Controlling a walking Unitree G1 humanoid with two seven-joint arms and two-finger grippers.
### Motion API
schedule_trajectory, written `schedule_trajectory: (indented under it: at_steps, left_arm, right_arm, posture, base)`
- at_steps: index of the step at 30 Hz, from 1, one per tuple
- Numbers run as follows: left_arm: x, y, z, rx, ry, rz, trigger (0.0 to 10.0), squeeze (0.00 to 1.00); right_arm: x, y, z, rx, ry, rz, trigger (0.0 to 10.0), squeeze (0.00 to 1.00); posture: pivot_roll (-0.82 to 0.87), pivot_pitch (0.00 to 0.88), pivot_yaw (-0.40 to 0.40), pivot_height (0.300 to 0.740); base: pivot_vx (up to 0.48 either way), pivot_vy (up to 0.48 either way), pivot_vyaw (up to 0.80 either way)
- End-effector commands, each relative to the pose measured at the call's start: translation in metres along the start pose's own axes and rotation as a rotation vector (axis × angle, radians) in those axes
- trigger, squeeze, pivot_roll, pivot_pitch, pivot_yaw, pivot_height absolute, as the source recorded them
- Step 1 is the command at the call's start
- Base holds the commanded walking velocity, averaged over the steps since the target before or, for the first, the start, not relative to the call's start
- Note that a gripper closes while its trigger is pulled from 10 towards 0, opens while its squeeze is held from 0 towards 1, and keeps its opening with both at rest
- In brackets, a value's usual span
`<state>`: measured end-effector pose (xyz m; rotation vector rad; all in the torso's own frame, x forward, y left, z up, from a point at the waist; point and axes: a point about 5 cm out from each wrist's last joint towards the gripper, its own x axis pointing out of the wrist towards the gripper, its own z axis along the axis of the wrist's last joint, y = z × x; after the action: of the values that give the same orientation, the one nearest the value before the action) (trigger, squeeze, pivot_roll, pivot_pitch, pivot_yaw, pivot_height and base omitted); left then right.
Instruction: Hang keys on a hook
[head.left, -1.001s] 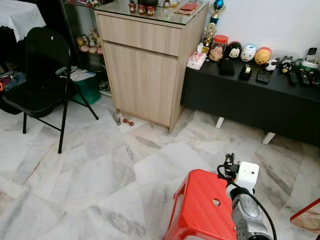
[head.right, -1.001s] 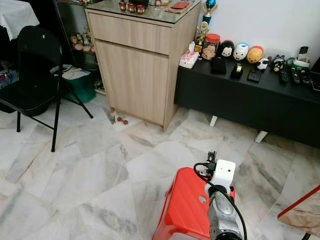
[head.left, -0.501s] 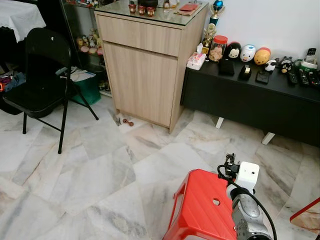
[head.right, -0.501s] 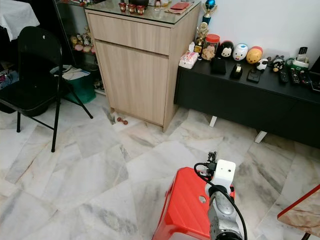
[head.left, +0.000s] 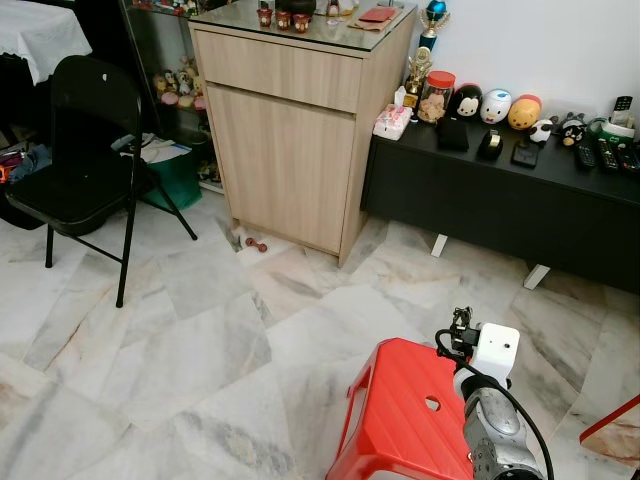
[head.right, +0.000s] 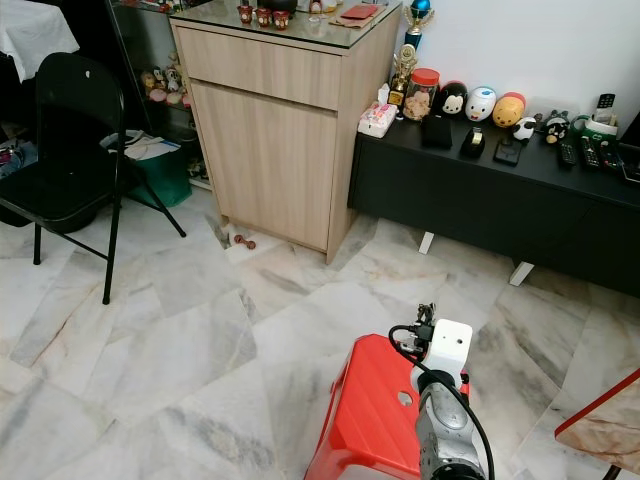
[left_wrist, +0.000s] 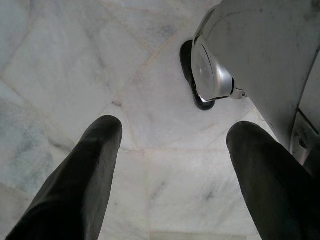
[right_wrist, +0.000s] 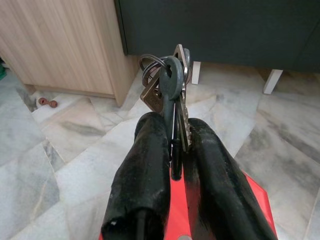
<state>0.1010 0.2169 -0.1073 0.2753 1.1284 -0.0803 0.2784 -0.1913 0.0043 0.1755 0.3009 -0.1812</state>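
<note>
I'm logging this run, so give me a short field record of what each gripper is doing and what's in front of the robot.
right gripper: shut on keys, held over the red stool
left gripper: open, pointing at the marble floor
ahead: wooden cabinet, black low console, black folding chair
hook: cannot tell where

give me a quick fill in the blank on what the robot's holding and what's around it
1. The right gripper is shut on a bunch of ____.
2. The left gripper hangs above the marble floor with its fingers ____.
3. Below the right gripper stands a stool coloured ____.
4. The folding chair beside the wooden cabinet is coloured ____.

Missing words: keys; open; red; black
</note>
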Motion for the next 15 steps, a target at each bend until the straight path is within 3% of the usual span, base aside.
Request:
schedule_trajectory:
  at_steps: [1, 9, 15]
  left_arm:
    - [0.0056, -0.0132, 0.0401, 0.001, -0.151, -0.050, 10.0, 0.00]
    - [0.0053, -0.0110, 0.0398, 0.008, -0.155, -0.052, 10.0, 0.00]
    - [0.0052, -0.0117, 0.0400, 0.011, -0.159, -0.055, 10.0, 0.00]
  right_arm:
    - [0.0006, -0.0043, -0.0001, 0.011, 0.013, -0.019, 10.0, 0.00]
    - [0.0018, 0.0014, 0.0019, 0.008, 0.001, 0.000, 10.0, 0.00]
    - [0.0025, 0.0017, 0.0038, 0.013, -0.007, -0.003, 10.0, 0.00]
  posture:
    - [0.07, 0.002, -0.082, 0.740]
    - [0.07, 0.000, -0.086, 0.740]
    - [0.07, 0.000, -0.087, 0.740]
  base:
    - [0.000, 0.000, -0.77]
    - [0.000, 0.000, -0.75]
    - [0.000, 0.000, 0.00]
